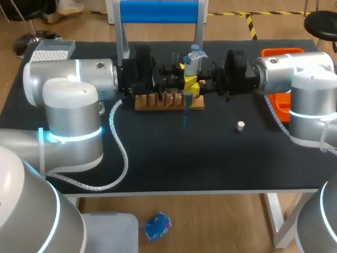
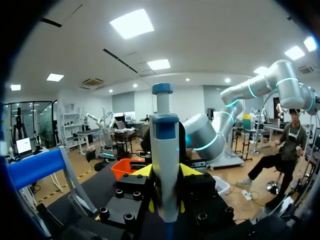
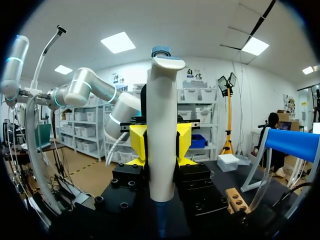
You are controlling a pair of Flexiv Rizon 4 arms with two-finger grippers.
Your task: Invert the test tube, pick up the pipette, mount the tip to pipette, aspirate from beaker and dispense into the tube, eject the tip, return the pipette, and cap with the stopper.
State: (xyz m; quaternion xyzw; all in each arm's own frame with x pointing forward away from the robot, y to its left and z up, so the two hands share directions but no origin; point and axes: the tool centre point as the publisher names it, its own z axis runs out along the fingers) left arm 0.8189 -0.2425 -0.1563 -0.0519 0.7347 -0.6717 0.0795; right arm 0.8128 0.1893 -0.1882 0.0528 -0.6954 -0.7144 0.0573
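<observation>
both arms meet mid-counter, 12 o'clock side, over the wooden rack (image 1: 158, 103)
pipette (image 1: 192, 62) upright between them, off the counter. left pincer (image 2: 166, 172) and right pincer (image 3: 160, 142) each look narrow and clamped on its body from opposite sides, yellow tips flush against it in both wrist views
blue tip (image 1: 186, 115) hangs off the pipette's lower end, pointing down just in front of the rack, so pick-up and tip mounting look done
clear tube (image 3: 257, 192) stands at the rack end in the right wrist view, probably the test tube. can't tell if it sits in a slot or has liquid in it
can't make out the beaker, so no call on whether aspirate/dispense has happened. my guess is we're somewhere in that stretch
stopper (image 1: 240, 125) lies loose on the counter at 4 o'clock from the rack, well apart from it, so capping not done
tip box (image 1: 51, 50) at the counter's 10 o'clock corner
left as I read it: dispense if not done, eject tip, put the pipette back, cap the tube
</observation>
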